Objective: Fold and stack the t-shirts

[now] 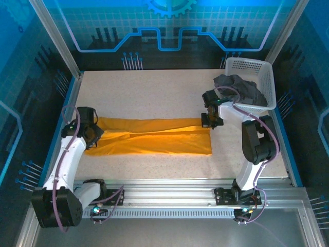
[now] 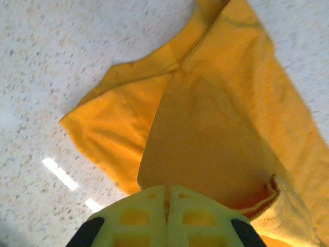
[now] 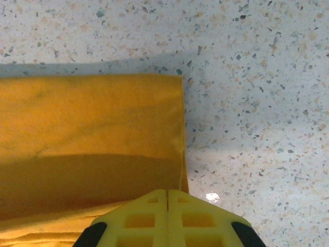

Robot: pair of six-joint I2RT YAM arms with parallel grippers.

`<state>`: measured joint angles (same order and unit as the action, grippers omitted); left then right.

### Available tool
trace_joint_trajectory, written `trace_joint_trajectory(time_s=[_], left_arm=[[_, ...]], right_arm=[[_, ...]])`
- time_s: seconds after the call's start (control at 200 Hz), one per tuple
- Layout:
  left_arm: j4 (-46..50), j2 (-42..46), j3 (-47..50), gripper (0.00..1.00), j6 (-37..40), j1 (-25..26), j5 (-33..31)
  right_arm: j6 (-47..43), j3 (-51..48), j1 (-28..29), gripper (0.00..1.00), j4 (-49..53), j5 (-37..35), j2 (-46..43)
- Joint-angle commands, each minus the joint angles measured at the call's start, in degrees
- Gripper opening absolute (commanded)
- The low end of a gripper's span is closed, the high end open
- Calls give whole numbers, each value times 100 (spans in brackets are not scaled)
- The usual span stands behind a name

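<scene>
The orange-yellow t-shirt (image 1: 154, 138) lies as a long folded strip across the middle of the table. My left gripper (image 1: 94, 135) is at its left end. In the left wrist view the left gripper (image 2: 167, 193) is shut, with a raised fold of the orange t-shirt (image 2: 205, 128) pinched between the fingers. My right gripper (image 1: 211, 122) is at the strip's far right corner. The right wrist view shows the right gripper (image 3: 167, 194) shut on the straight edge of the orange t-shirt (image 3: 92, 118). The charcoal grey t-shirt (image 1: 239, 86) hangs crumpled over the basket's left rim.
The white lattice basket (image 1: 252, 63) stands at the back right corner of the table, just behind the right arm. Speckled tabletop (image 1: 154, 92) lies behind the orange strip. Blue rails edge the table left and right.
</scene>
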<state>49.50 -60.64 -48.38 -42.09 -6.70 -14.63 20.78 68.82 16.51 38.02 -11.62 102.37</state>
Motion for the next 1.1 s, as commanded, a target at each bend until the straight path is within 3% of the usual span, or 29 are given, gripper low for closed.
trace_joint_trajectory(time_s=[0.0, 0.065, 0.245, 0.36, 0.52, 0.845, 1.095], left_arm=[[172, 29, 161, 0, -109, -47, -140], [135, -16, 163, 0, -97, -49, -177], [-7, -186, 221, 0, -6, -51, -241], [-70, -268, 240, 0, 23, -51, -261], [-158, -342, 250, 0, 85, -51, -276], [-230, -588, 136, 0, 132, -43, -336], [-328, -734, 228, 8, 1, -42, -106]], right_arm=[[80, -113, 123, 0, 15, -36, -207], [92, -137, 149, 1, 39, -6, -232], [353, -427, 193, 21, 93, 132, -731], [720, -766, 138, 26, 59, 298, -1159], [1104, -934, 111, 28, -55, 553, -1252], [1732, -515, 229, 22, -7, 1159, -453], [1983, -61, 300, 23, 599, 690, 353]])
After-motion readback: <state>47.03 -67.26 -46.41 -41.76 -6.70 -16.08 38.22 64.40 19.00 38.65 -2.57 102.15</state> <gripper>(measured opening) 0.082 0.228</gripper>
